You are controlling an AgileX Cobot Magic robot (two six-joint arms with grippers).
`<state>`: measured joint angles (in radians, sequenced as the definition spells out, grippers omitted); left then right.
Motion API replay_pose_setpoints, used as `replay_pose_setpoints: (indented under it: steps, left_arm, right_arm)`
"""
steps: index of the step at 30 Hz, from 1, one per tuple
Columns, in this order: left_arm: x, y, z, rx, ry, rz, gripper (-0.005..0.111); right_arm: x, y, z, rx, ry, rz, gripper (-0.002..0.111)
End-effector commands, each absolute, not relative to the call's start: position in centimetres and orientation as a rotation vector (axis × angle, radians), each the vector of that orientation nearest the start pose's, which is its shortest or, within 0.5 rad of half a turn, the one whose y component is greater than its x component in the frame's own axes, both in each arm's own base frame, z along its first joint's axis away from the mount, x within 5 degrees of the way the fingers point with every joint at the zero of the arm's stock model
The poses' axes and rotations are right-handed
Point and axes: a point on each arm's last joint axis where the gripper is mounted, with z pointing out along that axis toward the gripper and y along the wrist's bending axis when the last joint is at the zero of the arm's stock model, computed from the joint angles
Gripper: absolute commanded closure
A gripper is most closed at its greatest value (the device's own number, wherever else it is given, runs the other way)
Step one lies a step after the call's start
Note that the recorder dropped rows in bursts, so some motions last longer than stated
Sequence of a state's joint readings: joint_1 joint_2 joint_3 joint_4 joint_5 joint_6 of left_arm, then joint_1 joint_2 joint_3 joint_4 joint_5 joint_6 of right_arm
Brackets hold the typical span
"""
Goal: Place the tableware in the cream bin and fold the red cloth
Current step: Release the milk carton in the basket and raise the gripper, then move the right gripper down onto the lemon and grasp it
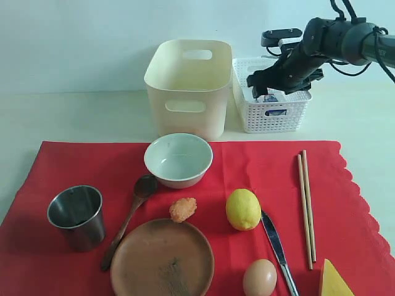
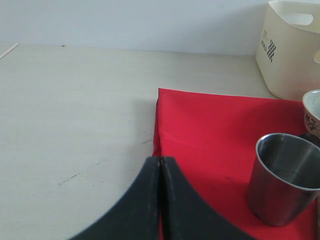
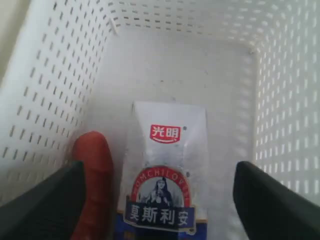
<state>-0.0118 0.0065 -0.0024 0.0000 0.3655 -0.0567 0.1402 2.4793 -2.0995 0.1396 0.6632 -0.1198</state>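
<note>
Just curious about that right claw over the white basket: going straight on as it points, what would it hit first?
Probably the milk carton, lying in the white basket right between the right gripper's open fingers.

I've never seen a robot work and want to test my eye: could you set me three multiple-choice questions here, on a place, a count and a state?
1. Where is the milk carton? A on the floor; B in the white lattice basket; C hanging in mid-air.
2. How many chopsticks lie on the red cloth? A one; B two; C four.
3. How is the right pincer? A wide open; B clamped shut; C out of sight.
Answers: 1 B, it lies on the basket's floor; 2 B, a pair lies side by side; 3 A, its two halves stand far apart.
</note>
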Motion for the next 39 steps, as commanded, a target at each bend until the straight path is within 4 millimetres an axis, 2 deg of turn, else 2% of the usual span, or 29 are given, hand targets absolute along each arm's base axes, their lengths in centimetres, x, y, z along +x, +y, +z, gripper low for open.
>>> replay_pose_setpoints:
  steps: [1, 6, 14, 19, 23, 30, 39]
  left_arm:
    - [5.3, -0.1, 18.1, -0.05, 1.838, -0.056, 0.107]
    - [5.3, -0.1, 18.1, -0.05, 1.838, -0.056, 0.107]
    - [5.3, -0.1, 18.1, -0.05, 1.838, -0.056, 0.107]
    - [5.3, -0.1, 18.1, -0.05, 1.838, -0.056, 0.107]
    - [5.3, -0.1, 18.1, -0.05, 1.838, -0.056, 0.107]
    - [5.3, -0.1, 18.1, -0.05, 1.838, -0.056, 0.107]
    - [5.3, -0.1, 18.1, -0.05, 1.838, -0.056, 0.107]
  right_arm:
    - [53.9, 8.3, 14.7, -0.236, 2.497, 0.149, 0.027]
    - [53.4, 8.1, 16.7, -0.268, 2.511, 0.116, 0.03]
    - [50.8, 7.8, 23.3, -0.299, 2.559, 0.114, 0.037]
    - [48.9, 7.6, 26.2, -0.334, 2.621, 0.117, 0.037]
    - [47.7, 7.8, 27.1, -0.357, 2.687, 0.177, 0.037]
    - [45.2, 8.9, 26.7, -0.39, 2.734, 0.21, 0.037]
    - [39.3, 9.3, 26.2, -0.439, 2.732, 0.178, 0.037]
